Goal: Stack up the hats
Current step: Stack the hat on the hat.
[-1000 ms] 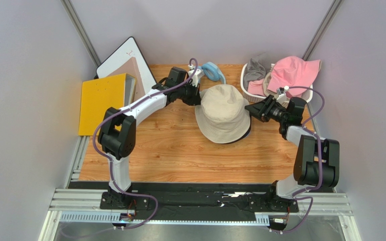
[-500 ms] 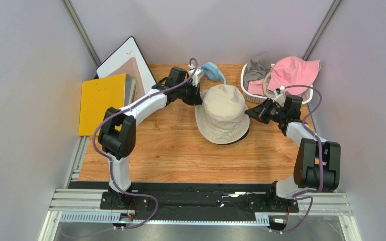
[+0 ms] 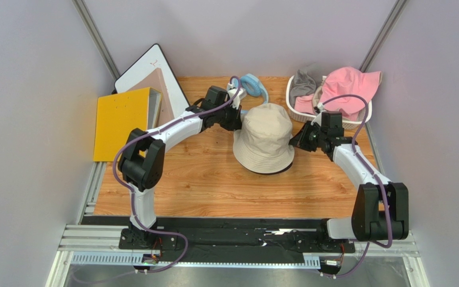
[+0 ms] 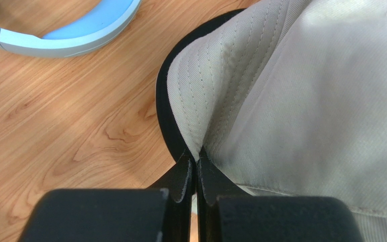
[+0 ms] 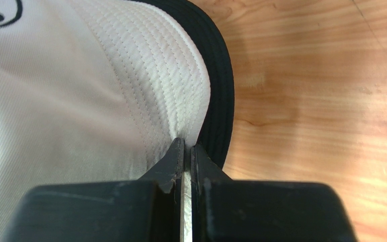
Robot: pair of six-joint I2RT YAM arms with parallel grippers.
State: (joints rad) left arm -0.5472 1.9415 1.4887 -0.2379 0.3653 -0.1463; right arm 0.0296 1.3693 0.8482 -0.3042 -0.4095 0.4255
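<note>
Now, from above, your right fingers (image 3: 296,141) have come in over the last second and closed on the right brim of the beige hat (image 3: 266,137). A second ago they stood open, just off that brim. Your left fingers (image 3: 236,118) stay shut on the hat's left brim, so it is now pinched from both sides. It sits mid-tabletop (image 3: 202,173) over a black hat (image 3: 293,156), of which only a sliver of brim shows. Behind and right of the beige hat, a pink hat (image 3: 345,86) and a grey hat (image 3: 302,82) wait in a basket (image 3: 295,111). A pair of blue headphones (image 3: 254,84) lies just behind it.

Left wrist: the fingers (image 4: 189,171) are fully closed with a fold of beige brim between them. The black brim (image 4: 164,113) curves just outside. You cannot tell whether it is caught too.

Right wrist: the same picture. The fingers (image 5: 177,159) are pressed together on the beige brim, with the black brim (image 5: 222,85) beside them.

With both sides held, you look ready to settle or straighten this hat on the stack.
</note>
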